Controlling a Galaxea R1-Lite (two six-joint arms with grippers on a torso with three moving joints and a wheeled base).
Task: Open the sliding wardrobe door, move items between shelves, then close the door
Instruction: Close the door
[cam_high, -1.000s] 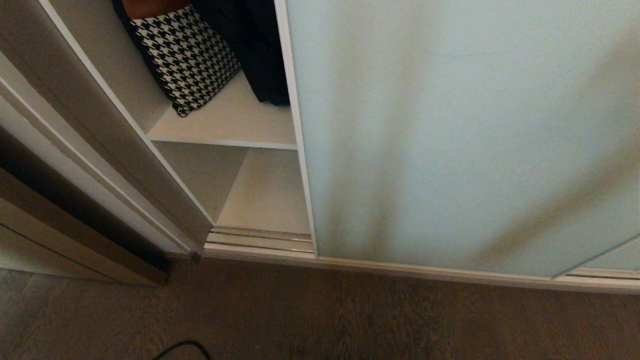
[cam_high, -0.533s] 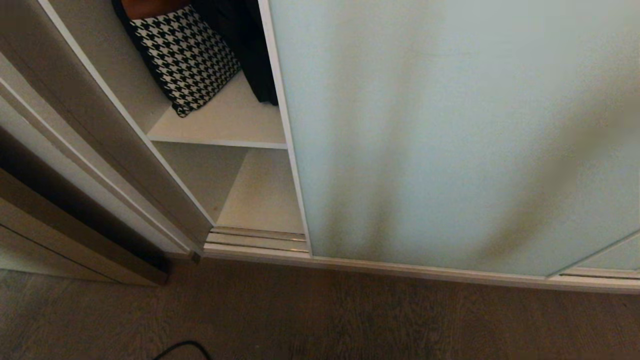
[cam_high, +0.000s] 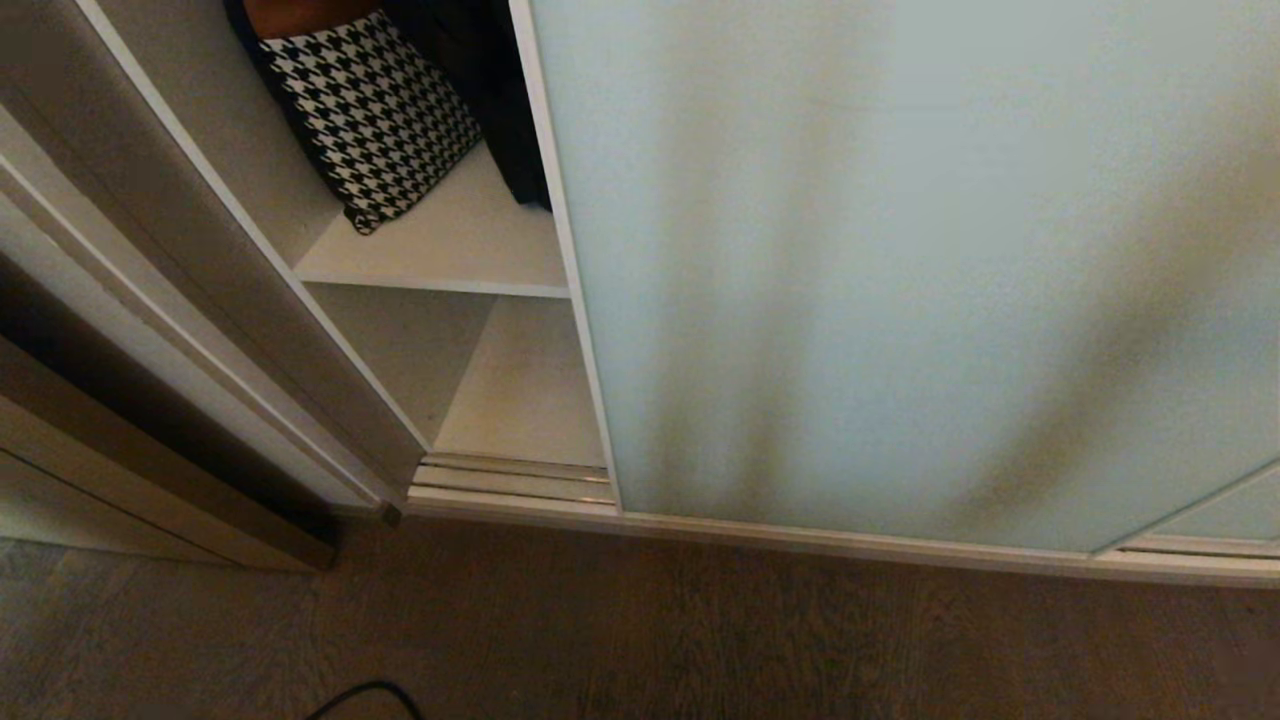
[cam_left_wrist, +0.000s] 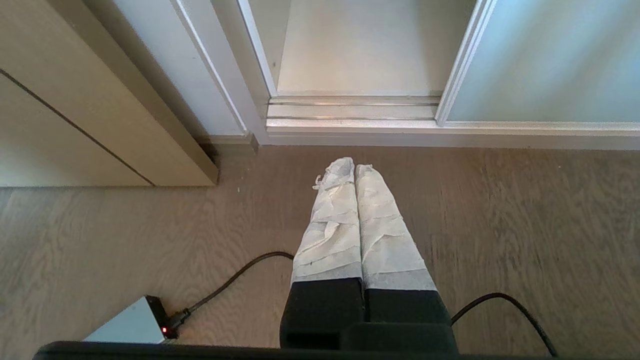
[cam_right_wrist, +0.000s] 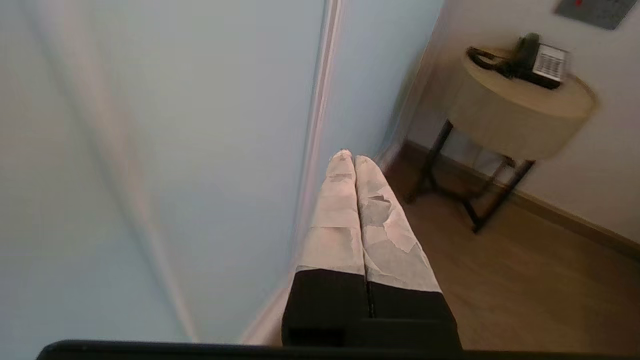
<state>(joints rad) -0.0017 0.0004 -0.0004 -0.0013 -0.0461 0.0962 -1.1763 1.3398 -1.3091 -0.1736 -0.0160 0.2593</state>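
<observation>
The sliding wardrobe door (cam_high: 900, 250), pale mint frosted glass in a cream frame, covers most of the wardrobe and leaves a narrow opening at the left. In that opening the upper of the shelves (cam_high: 450, 250) holds a black bag (cam_high: 505, 100), half hidden behind the door's edge. A lower shelf (cam_high: 530, 400) is bare. My left gripper (cam_left_wrist: 355, 167) is shut and empty, low over the floor and facing the door track. My right gripper (cam_right_wrist: 354, 157) is shut and empty, close alongside the door (cam_right_wrist: 150, 125) near a vertical frame strip. Neither gripper shows in the head view.
A black-and-white houndstooth cushion (cam_high: 370, 110) leans on the upper shelf beside the bag. A black cable (cam_left_wrist: 235, 280) and a small grey box (cam_left_wrist: 130, 325) lie on the wood floor. A round side table (cam_right_wrist: 520, 110) with a phone (cam_right_wrist: 540, 60) stands to the right of the wardrobe.
The door's left edge has slid to the left, narrowing the opening and covering more of the black bag. The shelves and cushion have stayed put.
</observation>
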